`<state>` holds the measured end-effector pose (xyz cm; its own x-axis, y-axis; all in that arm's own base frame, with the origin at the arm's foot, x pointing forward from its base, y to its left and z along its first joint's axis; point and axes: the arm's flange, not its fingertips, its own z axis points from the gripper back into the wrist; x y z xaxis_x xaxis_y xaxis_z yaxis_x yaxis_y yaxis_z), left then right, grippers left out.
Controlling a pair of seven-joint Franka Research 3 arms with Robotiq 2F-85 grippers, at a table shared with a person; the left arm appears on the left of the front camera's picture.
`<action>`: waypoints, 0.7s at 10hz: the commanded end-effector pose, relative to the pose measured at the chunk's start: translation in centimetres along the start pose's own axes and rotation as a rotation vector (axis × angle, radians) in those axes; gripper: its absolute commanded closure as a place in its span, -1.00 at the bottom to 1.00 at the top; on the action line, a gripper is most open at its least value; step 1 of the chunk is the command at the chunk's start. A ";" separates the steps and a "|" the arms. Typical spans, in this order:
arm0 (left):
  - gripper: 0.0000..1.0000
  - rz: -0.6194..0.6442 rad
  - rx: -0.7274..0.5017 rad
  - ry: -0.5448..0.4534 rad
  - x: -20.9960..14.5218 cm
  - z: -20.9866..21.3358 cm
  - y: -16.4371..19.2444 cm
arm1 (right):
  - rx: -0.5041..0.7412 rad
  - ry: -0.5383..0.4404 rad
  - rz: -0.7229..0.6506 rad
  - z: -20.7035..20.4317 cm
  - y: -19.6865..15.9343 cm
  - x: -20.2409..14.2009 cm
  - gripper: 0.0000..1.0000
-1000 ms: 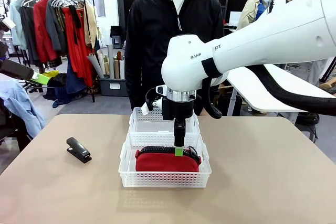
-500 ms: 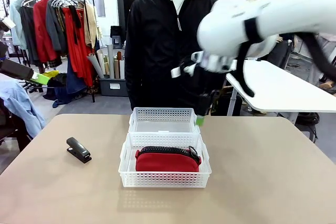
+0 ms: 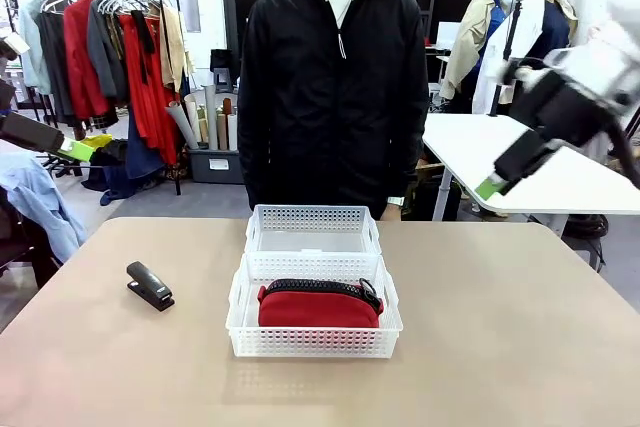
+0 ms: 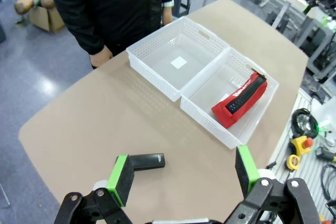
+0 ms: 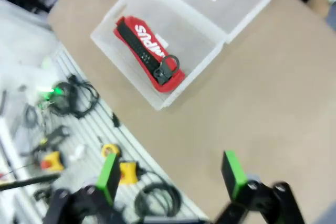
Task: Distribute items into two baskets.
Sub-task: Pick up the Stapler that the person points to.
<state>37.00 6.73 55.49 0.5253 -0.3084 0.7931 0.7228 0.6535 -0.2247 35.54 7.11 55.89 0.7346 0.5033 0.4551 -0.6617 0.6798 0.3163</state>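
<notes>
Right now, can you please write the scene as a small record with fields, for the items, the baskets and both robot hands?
red pouch: in the near basket, zipper up
stapler: on the table, left of both baskets
far basket: no item inside, directly behind the near one
left hand: open, raised, holding nothing
right hand: open, raised at the right, holding nothing

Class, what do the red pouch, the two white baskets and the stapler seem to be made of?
Red pouch: soft matte fabric, plump, with a black zipper on top.
Near basket and far basket: probably moulded plastic, white, with lattice-perforated walls.
Stapler: black hard body, plastic or painted metal, too small to tell.
</notes>
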 end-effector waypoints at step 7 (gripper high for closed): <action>-1.00 -0.007 0.003 -0.010 0.1 0.0 0.0 | 0.206 -0.398 -0.157 4.4 -9.4 -10.9 -1.00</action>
<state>36.99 6.74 55.51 0.5251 -0.3082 0.7932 0.7226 0.6538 -0.2244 31.14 -6.97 52.58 0.7595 0.1044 0.6421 -0.5390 0.6537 0.5312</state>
